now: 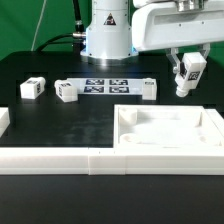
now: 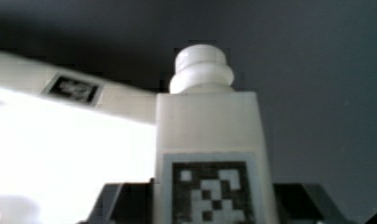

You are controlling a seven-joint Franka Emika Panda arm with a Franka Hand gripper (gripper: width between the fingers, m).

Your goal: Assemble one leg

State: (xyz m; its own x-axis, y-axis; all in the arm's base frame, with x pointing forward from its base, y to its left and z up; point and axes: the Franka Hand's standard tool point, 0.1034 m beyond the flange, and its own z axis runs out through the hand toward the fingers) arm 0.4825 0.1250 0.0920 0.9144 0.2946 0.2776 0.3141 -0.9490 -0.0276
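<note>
Claw (image 1: pixel 188 70) closed on the sides of one leg (image 1: pixel 187 80), tag facing the wrist camera, peg end pointing away. Leg held clear of the table (image 1: pixel 60 125), near the tray's (image 1: pixel 165 150) far side.

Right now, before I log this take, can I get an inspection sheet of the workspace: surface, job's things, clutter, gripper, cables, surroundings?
Surface: black table top, with long white border rails along its near edge.
Job's things: small white tagged leg held off the table; second leg and third leg lie at the exterior view's left; large white square tray-like part lies at the exterior view's right.
Clutter: nothing seen; only the flat white marker board.
Gripper: gripper shut on the held leg, knob end pointing away from it.
Cables: black cable beside the white robot base.
Surroundings: green backdrop.
</note>
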